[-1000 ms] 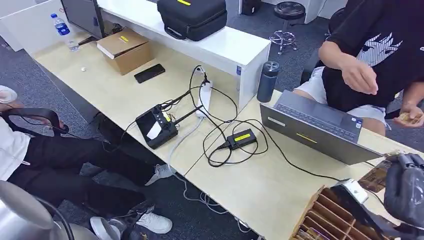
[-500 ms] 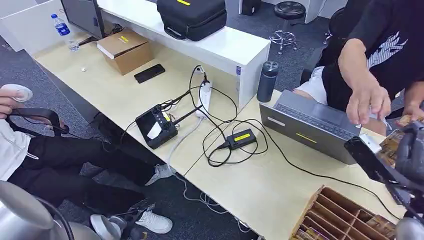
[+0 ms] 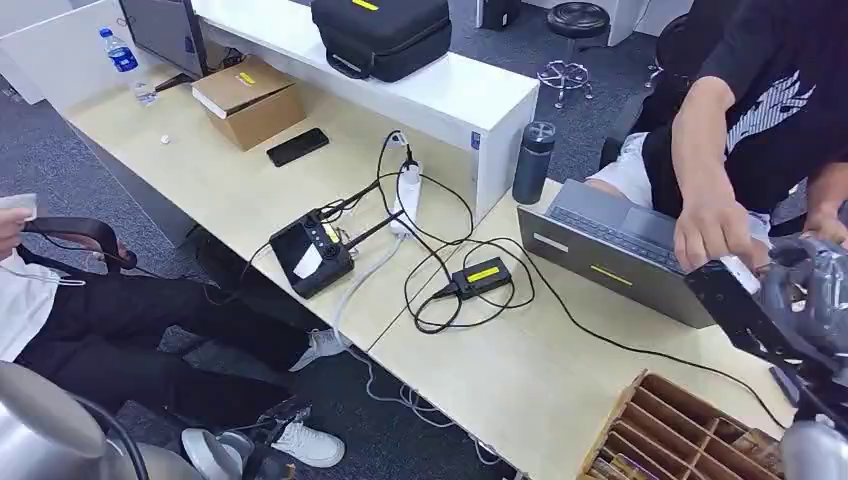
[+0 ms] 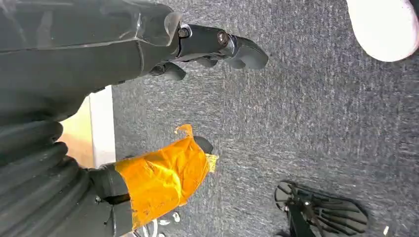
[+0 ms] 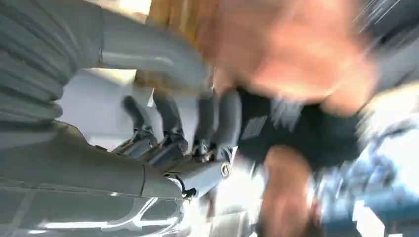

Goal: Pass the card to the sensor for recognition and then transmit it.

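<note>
My right hand [image 3: 810, 290] is raised beside the laptop [image 3: 625, 250] with a person's hand [image 3: 712, 228] touching it, but blur hides its grip and the card, so I fear a fumbled handover dropping the card.

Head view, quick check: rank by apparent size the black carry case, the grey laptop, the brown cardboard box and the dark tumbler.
1. Grey open laptop: largest, though it sits nearer the camera.
2. Black zippered carry case: close behind, partly cut off by the frame edge, so unsure against the laptop.
3. Brown cardboard box.
4. Dark cylindrical tumbler: smallest.
</note>
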`<act>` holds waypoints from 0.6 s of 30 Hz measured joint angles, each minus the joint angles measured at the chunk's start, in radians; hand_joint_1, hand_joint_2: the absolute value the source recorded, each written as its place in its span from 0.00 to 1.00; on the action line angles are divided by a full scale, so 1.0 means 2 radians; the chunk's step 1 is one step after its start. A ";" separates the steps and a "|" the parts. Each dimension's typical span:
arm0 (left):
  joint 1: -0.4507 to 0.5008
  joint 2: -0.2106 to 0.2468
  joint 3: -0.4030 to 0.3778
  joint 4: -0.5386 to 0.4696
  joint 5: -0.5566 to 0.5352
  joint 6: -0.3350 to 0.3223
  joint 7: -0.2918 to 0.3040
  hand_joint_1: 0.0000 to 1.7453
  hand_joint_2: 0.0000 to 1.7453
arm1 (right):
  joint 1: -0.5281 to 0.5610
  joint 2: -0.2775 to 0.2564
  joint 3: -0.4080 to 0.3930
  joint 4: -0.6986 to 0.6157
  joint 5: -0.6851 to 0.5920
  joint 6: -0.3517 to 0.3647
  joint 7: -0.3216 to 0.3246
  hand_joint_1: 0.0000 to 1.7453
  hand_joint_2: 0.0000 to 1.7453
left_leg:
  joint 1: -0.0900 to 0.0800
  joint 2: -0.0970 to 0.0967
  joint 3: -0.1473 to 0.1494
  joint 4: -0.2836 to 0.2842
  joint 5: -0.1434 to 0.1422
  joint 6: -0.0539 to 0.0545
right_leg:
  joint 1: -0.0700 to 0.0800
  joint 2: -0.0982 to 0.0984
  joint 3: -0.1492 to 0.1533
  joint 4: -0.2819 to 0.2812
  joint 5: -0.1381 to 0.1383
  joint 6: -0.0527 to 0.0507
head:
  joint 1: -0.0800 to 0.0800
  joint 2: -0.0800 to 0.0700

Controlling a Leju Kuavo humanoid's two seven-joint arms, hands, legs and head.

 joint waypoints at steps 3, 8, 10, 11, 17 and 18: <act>0.000 0.002 0.000 0.000 0.002 -0.001 0.004 0.00 1.00 | -0.001 0.013 -0.029 0.012 -0.096 0.026 -0.020 0.00 1.00 | 0.000 0.000 0.000 0.000 0.000 0.000 | 0.000 0.000 0.000 0.000 0.000 0.000 | 0.000 0.000; 0.000 0.004 0.000 0.000 0.004 -0.001 0.007 0.00 1.00 | -0.004 0.017 -0.074 0.044 -0.171 0.030 -0.027 0.00 1.00 | 0.000 -0.001 0.000 0.000 0.000 0.000 | 0.000 -0.001 0.000 0.000 0.000 0.000 | 0.000 0.000; 0.000 0.005 0.000 0.001 0.004 -0.001 0.008 0.00 1.00 | -0.004 0.016 -0.094 0.058 -0.201 0.031 -0.029 0.00 1.00 | 0.000 -0.001 0.000 0.000 0.000 0.000 | 0.000 -0.001 0.000 0.000 0.000 0.000 | 0.000 0.000; 0.000 0.006 0.000 0.001 0.004 -0.001 0.008 0.00 1.00 | -0.004 0.015 -0.105 0.065 -0.217 0.033 -0.033 0.00 1.00 | 0.000 -0.001 0.000 0.000 0.000 0.000 | 0.000 -0.001 0.000 0.000 0.000 0.000 | 0.000 0.000; 0.000 0.009 0.000 0.002 0.004 -0.006 0.008 0.00 1.00 | 0.008 -0.007 -0.193 0.089 -0.354 0.064 -0.071 0.00 1.00 | 0.000 -0.001 -0.001 0.000 0.000 0.000 | 0.000 -0.001 0.000 0.000 0.000 0.000 | 0.000 0.000; 0.000 0.010 0.000 0.002 0.004 -0.006 0.008 0.00 1.00 | 0.014 -0.014 -0.208 0.091 -0.371 0.070 -0.079 0.00 1.00 | 0.000 -0.001 -0.001 0.000 0.000 0.000 | 0.000 -0.001 0.000 0.000 0.000 0.000 | 0.000 0.000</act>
